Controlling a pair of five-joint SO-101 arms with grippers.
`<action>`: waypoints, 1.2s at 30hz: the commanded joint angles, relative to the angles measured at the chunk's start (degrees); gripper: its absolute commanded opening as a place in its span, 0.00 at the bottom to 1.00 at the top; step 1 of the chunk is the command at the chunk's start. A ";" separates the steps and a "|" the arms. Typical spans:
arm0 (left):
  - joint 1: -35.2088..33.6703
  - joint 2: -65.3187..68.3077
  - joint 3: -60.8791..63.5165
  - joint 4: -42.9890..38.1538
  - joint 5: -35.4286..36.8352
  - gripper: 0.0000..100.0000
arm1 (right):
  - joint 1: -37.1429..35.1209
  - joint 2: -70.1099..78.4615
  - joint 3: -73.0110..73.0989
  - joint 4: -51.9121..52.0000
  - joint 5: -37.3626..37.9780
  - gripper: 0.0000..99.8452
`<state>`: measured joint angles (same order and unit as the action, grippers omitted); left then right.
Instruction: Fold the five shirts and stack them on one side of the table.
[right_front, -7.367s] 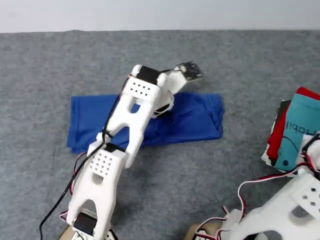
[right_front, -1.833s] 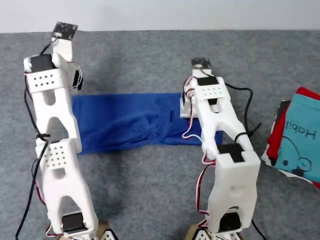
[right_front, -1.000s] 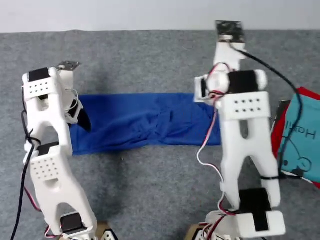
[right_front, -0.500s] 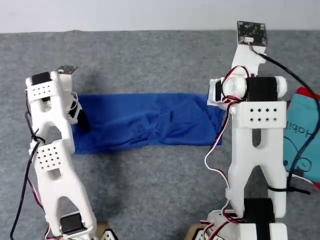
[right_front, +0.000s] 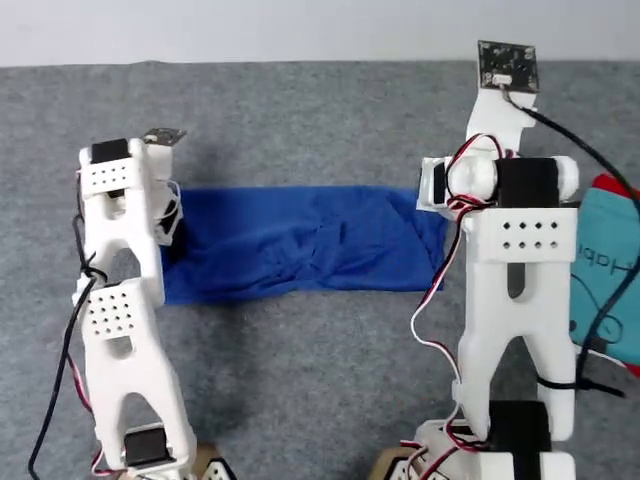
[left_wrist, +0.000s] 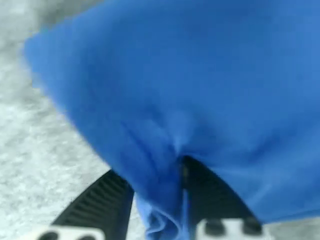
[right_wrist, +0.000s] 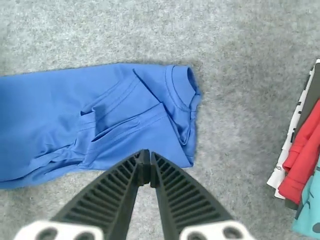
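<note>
**One blue shirt laid out, four more in a pile**

Two white arms (right_front: 515, 300) stood over the grey carpeted table (right_front: 300, 110). One long, folded blue cloth shirt (right_front: 300, 245) lay across the middle of it. The left gripper (left_wrist: 177, 167) pinched the shirt's edge at one end, with fabric bunched between its black fingers. The right gripper (right_wrist: 145, 170), fingers pressed together on nothing, hung over the collar end. At the table's right side sat one pile of shirts (right_wrist: 300, 170). Four layers could be counted: white patterned, dark, red and teal. The teal one bore dark lettering, partly hidden.
</note>
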<state>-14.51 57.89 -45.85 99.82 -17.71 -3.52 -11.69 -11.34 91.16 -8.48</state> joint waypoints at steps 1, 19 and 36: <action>0.18 0.97 0.13 0.70 -1.67 0.01 | 1.54 -2.33 -3.78 -0.31 0.35 0.02; -17.32 -14.68 0.04 0.79 -8.18 0.00 | 7.69 -2.51 -7.56 0.31 4.75 0.02; 15.21 -40.26 16.22 0.79 -0.44 0.00 | 15.52 -2.51 -7.56 5.85 7.91 0.01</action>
<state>-5.36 23.34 -29.49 99.47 -20.53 10.29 -11.69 -15.91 95.47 -2.15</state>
